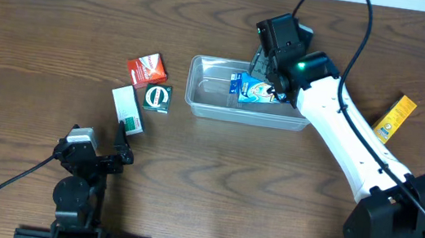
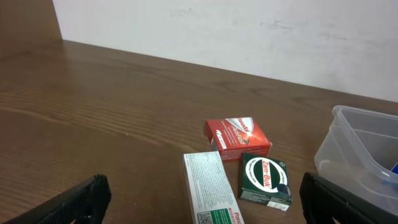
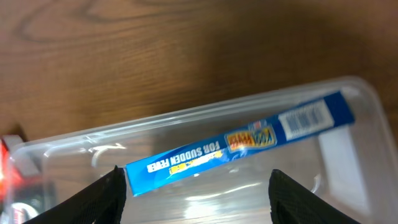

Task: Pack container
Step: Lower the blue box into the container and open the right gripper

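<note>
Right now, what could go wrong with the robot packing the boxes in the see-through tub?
1. The right gripper hangs open just over the blue box in the container. Its fingers might bump the box or the wall on lifting away.
2. The red box, green box and white box sit close together by the open left gripper. Grabbing one might knock the others.

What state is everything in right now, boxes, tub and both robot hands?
clear container: lidless, holding one box.
blue box: inside the container.
red box: on the table, unpacked.
green Zam-Buk box: on the table, unpacked.
white and green box: flat on the table.
yellow box: on the table, unpacked.
left hand: open, empty.
right hand: open, above the blue box.
</note>
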You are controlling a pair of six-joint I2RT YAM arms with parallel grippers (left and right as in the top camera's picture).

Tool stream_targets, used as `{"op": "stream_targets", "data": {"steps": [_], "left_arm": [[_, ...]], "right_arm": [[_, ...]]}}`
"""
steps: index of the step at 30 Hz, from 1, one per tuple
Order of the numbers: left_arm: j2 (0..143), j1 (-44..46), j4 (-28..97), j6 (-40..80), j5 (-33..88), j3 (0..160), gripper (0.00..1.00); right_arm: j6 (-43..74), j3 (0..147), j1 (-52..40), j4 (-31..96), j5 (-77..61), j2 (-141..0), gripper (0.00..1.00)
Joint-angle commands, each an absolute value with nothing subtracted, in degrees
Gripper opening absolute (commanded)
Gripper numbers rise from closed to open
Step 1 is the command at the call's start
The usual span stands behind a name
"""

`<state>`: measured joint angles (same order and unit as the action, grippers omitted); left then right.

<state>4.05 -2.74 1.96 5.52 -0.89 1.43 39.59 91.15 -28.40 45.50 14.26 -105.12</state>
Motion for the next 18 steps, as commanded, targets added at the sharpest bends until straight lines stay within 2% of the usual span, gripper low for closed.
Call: {"op": "stream_targets", "data": {"steps": [1, 5, 13, 14, 18], "left_arm": [[3.99, -2.94, 3.97, 4.73, -2.57, 0.23, 0.98], [3.99, -2.94, 3.97, 4.73, -2.59, 0.23, 0.98], [3.99, -2.94, 3.97, 4.73, -2.59, 0.23, 0.98], [3.99, -2.94, 3.97, 4.73, -2.59, 0.23, 0.98], [3.99, -2.94, 3.97, 4.73, -2.59, 0.23, 0.98]], "right_arm": [[27.07, 92.01, -28.67, 44.99, 16.49, -105.97, 0.69], [23.18, 92.01, -28.69, 47.46, 15.33, -107.18, 0.68], [23.03, 91.26, -28.69, 55.00, 11.75, -108.14, 0.67], [23.05, 90.87, -28.69, 55.02, 11.75, -108.14, 0.64], [23.09, 88.88, -28.69, 53.82, 11.73, -108.14, 0.38]]}}
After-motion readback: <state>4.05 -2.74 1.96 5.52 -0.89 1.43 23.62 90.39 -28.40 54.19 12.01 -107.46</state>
